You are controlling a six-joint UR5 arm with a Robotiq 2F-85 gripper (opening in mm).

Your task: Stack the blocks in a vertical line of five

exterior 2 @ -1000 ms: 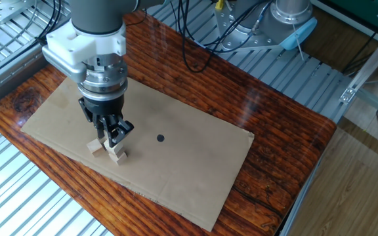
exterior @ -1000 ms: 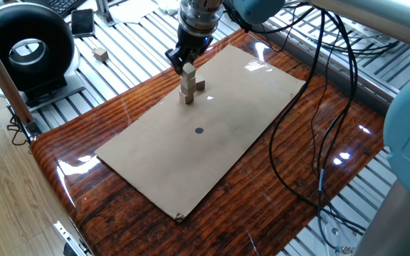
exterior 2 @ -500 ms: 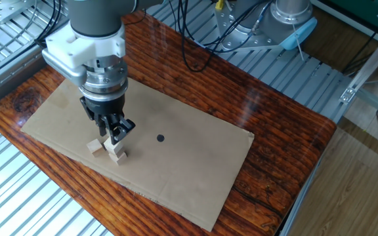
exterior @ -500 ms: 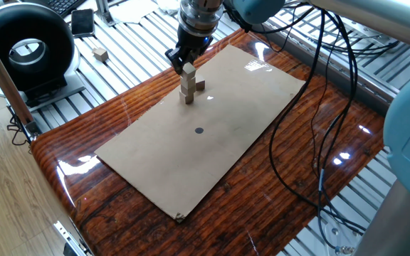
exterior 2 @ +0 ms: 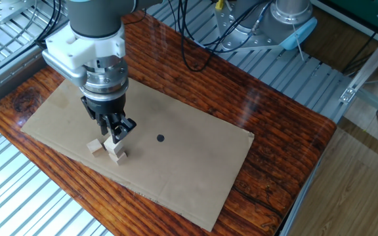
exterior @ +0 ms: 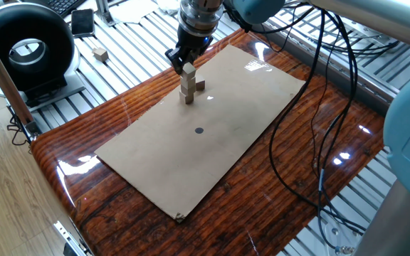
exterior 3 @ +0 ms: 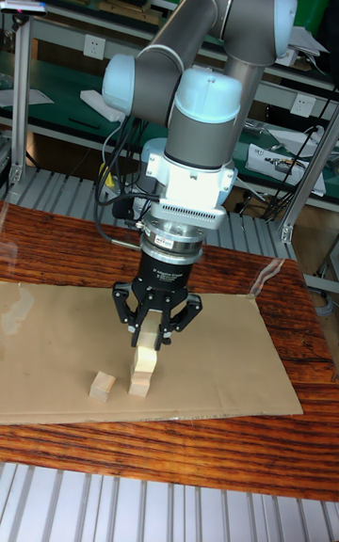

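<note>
On the brown cardboard sheet (exterior: 212,135) stands a stack of four light-tan blocks (exterior: 188,85) (exterior 2: 117,152) (exterior 3: 142,368). My gripper (exterior: 188,65) (exterior 2: 116,133) (exterior 3: 151,330) hangs straight above it, shut on the top block (exterior: 188,69) (exterior 3: 151,326), which sits on the three below. One loose block (exterior: 201,85) (exterior 2: 95,145) (exterior 3: 102,386) lies on the sheet right beside the stack's foot. Another block (exterior: 100,53) lies off the table on the ribbed metal surface at the far left.
A black dot (exterior: 198,131) (exterior 2: 161,138) marks the middle of the sheet. Black cables (exterior: 312,128) trail over the glossy wooden table at the right. A black ring-shaped device (exterior: 25,50) stands on the metal surface at the far left.
The gripper has crept a few pixels in the other fixed view. The stack and both loose blocks have stayed in place.
</note>
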